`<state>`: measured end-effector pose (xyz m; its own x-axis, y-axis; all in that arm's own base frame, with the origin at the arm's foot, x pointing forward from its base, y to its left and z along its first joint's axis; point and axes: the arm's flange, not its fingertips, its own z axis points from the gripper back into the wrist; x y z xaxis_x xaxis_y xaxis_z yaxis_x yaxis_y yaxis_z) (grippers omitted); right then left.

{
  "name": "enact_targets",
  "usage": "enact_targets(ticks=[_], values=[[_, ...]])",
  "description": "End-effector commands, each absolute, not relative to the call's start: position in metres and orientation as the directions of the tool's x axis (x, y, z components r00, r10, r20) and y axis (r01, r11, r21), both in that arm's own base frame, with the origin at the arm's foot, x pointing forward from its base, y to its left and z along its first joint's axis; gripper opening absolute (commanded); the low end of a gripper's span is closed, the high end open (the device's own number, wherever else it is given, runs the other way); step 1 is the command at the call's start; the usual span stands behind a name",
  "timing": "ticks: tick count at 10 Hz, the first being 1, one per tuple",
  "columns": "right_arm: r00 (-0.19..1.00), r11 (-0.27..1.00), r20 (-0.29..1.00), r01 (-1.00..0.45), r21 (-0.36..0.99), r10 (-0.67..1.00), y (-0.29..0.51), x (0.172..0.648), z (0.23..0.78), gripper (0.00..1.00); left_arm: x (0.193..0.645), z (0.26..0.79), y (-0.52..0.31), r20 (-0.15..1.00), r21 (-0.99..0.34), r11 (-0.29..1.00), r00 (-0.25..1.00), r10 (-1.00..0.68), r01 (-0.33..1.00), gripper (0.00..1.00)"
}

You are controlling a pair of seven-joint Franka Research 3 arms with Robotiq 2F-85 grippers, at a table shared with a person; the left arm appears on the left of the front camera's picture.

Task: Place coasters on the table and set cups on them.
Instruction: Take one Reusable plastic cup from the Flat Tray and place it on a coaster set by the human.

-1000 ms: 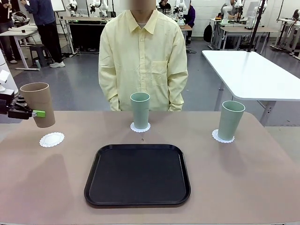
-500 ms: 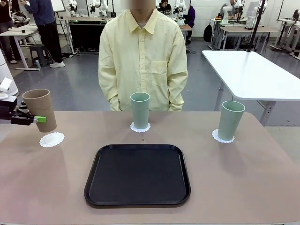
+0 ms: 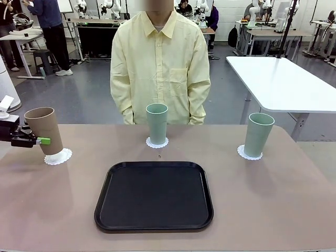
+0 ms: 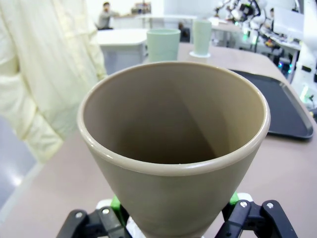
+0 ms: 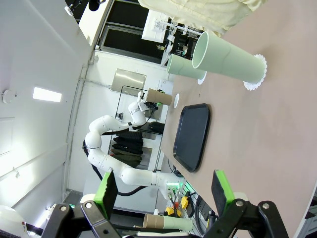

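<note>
A tan-brown cup (image 3: 44, 130) is at the table's far left, slightly tilted, with my left gripper (image 3: 43, 139) shut around its lower half. Its base meets a white lacy coaster (image 3: 59, 156); I cannot tell whether it rests on it. In the left wrist view the cup (image 4: 173, 148) rises between the green pads of that gripper (image 4: 173, 213). One mint cup (image 3: 157, 123) stands on a coaster (image 3: 157, 143) at the far middle. Another mint cup (image 3: 258, 134) stands on a coaster (image 3: 249, 153) at the right. My right gripper (image 5: 163, 191) hangs open with nothing between its fingers, well off the table (image 5: 257, 129).
A black tray (image 3: 154, 195) lies bare in the middle of the beige table (image 3: 273, 205), nearer my side. A person in a pale yellow shirt (image 3: 157, 63) stands at the far edge behind the middle cup, hands down. A white table (image 3: 283, 84) stands back right.
My left gripper has lowered the tan-brown cup and carried it slightly right, from above the left coaster down toward it. The mint cups, tray and person have not moved.
</note>
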<state>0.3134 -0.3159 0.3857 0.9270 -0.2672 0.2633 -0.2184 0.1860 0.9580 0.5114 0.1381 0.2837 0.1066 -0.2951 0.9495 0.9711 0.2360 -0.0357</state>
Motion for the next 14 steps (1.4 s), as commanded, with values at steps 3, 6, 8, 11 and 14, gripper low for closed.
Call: enact_targets(ticks=[3,6,8,11,14], values=[[0.927,0.189,0.259,-0.212,0.959,-0.271,-0.316,0.313,0.385,1.00,0.519,0.269,0.142,0.948,0.013,0.204,0.053,-0.315,0.979,0.84],[0.927,0.189,0.259,-0.212,0.959,-0.271,-0.316,0.313,0.385,1.00,0.520,0.262,0.141,0.944,-0.003,0.194,0.067,-0.322,0.981,0.84],[0.927,0.189,0.259,-0.212,0.959,-0.271,-0.316,0.313,0.385,1.00,0.520,0.258,0.138,0.949,-0.012,0.179,0.068,-0.309,0.984,0.84],[0.927,0.189,0.259,-0.212,0.959,-0.271,-0.316,0.313,0.385,1.00,0.519,0.253,0.136,0.950,-0.018,0.161,0.067,-0.306,0.987,0.84],[0.927,0.189,0.259,-0.212,0.959,-0.271,-0.316,0.313,0.385,1.00,0.520,0.249,0.137,0.950,-0.013,0.149,0.059,-0.307,0.989,0.84]])
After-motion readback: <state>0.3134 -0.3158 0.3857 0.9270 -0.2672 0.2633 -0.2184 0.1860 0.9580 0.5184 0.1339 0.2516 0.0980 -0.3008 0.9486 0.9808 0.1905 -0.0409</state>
